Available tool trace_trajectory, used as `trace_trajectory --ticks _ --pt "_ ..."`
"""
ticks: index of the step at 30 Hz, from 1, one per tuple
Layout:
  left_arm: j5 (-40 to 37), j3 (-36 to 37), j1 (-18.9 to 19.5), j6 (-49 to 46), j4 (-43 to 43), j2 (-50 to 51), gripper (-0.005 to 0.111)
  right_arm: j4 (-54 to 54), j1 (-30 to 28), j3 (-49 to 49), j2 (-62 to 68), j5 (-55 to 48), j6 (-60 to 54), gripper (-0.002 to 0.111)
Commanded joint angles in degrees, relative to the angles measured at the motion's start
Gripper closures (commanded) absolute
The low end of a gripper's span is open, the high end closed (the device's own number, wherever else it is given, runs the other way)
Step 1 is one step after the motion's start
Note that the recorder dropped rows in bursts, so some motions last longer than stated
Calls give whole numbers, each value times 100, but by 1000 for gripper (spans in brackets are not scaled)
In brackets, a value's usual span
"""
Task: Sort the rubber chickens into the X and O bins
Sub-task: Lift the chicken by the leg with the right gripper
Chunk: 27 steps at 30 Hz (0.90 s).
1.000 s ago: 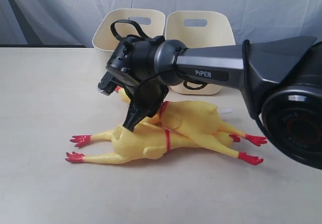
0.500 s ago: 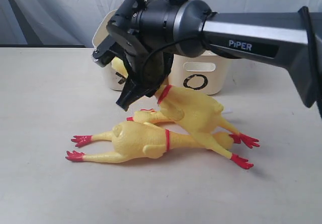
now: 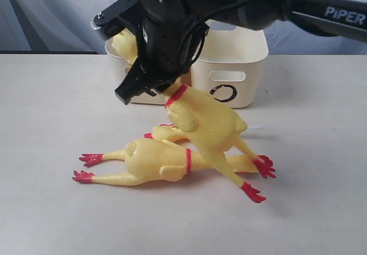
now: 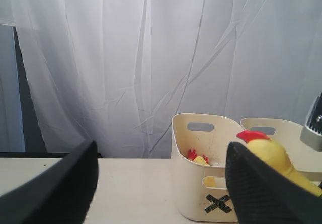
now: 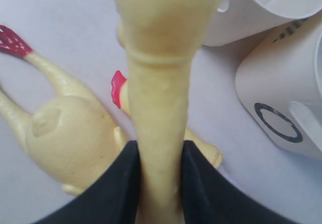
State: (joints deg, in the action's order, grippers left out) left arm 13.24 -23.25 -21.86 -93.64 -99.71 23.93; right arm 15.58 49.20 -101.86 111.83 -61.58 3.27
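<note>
Two cream bins side by side at the back of the table (image 3: 46, 209): X bin (image 4: 193, 194) on the left, O bin (image 3: 241, 54) on the right. In the X bin, a yellow toy with red bits (image 4: 199, 158), only its top showing; floor of the O bin hidden. Right gripper (image 5: 161, 146) extended from the right, tilted downward in front of the X bin, fingers (image 5: 115, 189) pinching the neck of the held chicken (image 3: 209, 123). Head up beside the X bin's rim, body slanting down, red feet at table level. Below it, lying chicken (image 3: 152, 162) flat on the table, part of a third chicken (image 3: 172, 133) behind. Left gripper (image 4: 161, 148) aloft, facing the bins, fingers spread wide
</note>
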Motion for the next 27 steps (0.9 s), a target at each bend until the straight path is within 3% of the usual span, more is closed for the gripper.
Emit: trace_trajectory --ticks 1,27 --pt "56 36 2 19 -24 -34 40 22 8 -12 -321 -118 -9 109" --pt "78 36 2 19 -24 -34 40 -86 -122 -12 -2698 -460 -9 109"
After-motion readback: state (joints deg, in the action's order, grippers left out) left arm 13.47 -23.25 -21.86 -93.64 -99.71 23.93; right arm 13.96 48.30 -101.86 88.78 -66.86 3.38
